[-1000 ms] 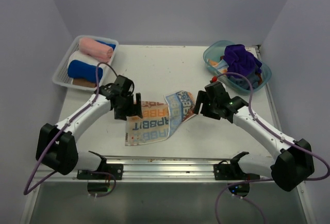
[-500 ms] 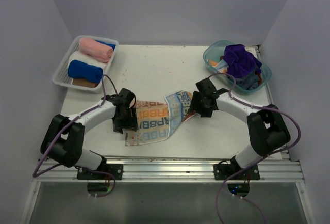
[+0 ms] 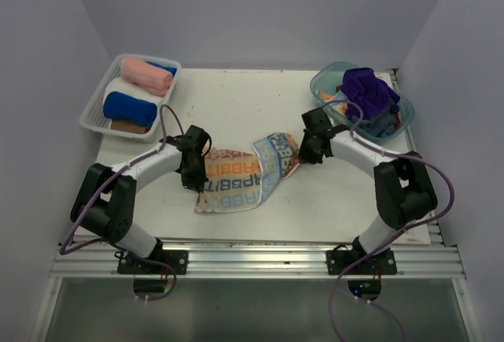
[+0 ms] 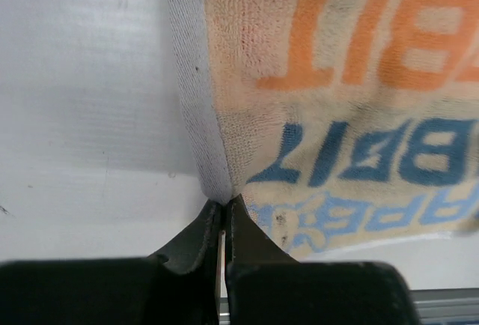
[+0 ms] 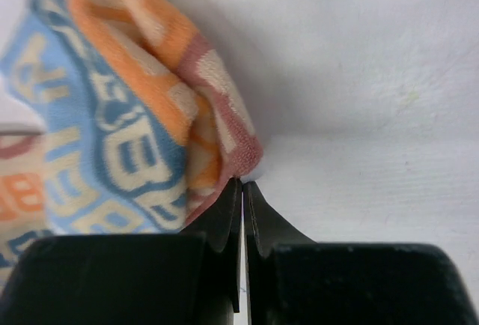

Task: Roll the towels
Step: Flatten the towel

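**RABBIT towel [image 3: 236,183] pinched at both ends**

Tabletop [image 3: 236,105]: printed towel lies partly crumpled btwn the two. L gripper [image 4: 223,207] clenched on its grey edge, cloth stretching ahead-right of it; R gripper [image 5: 241,186] clenched on bunched corner, just ahead-left.

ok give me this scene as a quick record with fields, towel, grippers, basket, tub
towel in work: rabbit towel, mostly flat, right end folded over, not rolled
left gripper: shut on the towel's left edge
right gripper: shut on the towel's right corner
basket: pink roll, white roll, blue roll
tub: purple towel, loose, on top of other cloth
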`<state>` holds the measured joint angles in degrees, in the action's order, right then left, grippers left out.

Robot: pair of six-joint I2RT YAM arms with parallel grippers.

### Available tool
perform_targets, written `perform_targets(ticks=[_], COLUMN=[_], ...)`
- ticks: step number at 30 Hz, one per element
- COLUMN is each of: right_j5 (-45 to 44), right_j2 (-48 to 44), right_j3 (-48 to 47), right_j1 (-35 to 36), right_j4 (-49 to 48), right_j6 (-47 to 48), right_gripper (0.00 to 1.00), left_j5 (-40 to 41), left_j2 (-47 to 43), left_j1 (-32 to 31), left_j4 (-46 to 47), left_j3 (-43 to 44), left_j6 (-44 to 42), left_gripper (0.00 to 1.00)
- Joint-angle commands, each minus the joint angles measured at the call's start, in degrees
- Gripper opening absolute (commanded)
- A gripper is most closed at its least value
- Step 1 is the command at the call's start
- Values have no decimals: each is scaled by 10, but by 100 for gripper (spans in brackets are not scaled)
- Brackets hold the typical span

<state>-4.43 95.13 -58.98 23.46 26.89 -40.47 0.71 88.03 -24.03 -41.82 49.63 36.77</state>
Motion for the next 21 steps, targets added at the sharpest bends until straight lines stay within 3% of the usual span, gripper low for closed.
perform_targets(ticks=[1,7,11,18,21], right_j5=[-38,-54,-61,-88,-81], right_j2=[-57,-104,-165,-310,-349], right_j3=[-102,-254,-283,-189,-99], right_j1=[-25,-46,-47,-46,-47], right_j4=[17,67,89,139,163], right_j6=[30,67,79,87,66], right_gripper=[0,0,0,0,0], left_j5=[1,-4,-46,-116,-136], left_j2=[-12,13,13,-5,6], left_j1=[26,100,123,186,198], left_j4=[4,-72,-113,-177,-138], left_j3=[114,393,487,500,450], left_j6=[-35,-79,-92,-92,-79], left_gripper=[0,0,0,0,0])
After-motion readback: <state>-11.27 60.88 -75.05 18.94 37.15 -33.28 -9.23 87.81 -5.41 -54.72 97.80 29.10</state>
